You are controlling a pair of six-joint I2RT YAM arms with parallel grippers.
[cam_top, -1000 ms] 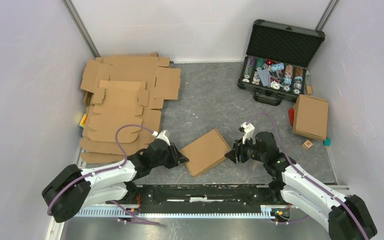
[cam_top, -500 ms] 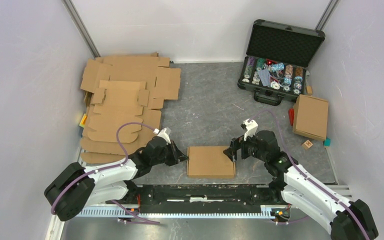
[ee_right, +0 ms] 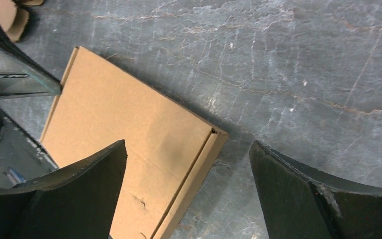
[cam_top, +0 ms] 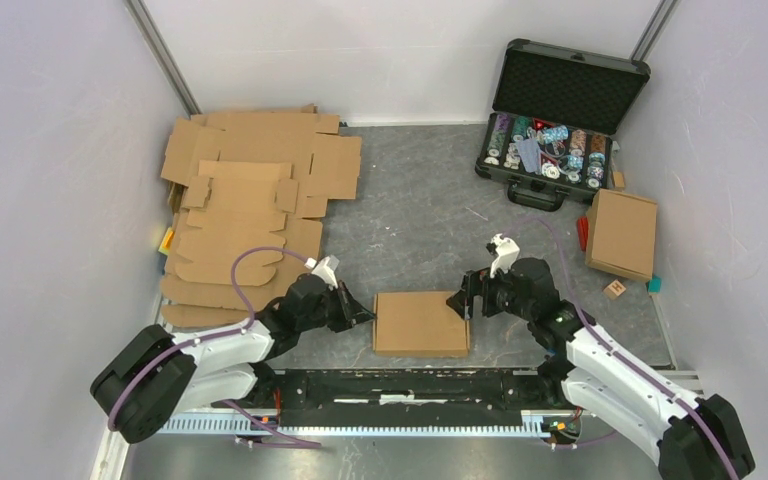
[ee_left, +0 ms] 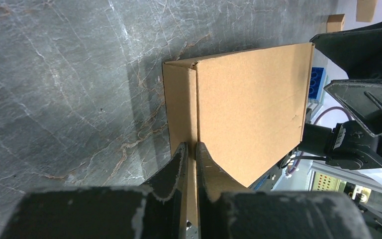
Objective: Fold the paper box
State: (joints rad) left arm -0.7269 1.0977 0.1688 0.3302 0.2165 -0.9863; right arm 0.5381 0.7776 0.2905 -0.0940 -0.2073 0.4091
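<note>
The paper box point(cam_top: 421, 322) lay flat on the bench point(cam_top: 410, 220), between the arms. The left gripper point(ee_left: 189, 147) had its jaws nearly pressed together, pinching the box's edge. The right gripper point(ee_right: 188, 143) held its jaws spread wide over the box's far-right corner.

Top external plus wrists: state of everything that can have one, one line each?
paper box: folded shut, lying flat
left gripper: shut, pinching the paper box's left edge
right gripper: open, fingers wide either side of the paper box's right corner
chip case: open, lid up, chips inside
cardboard blanks: unfolded, stacked flat
second box: closed
</note>
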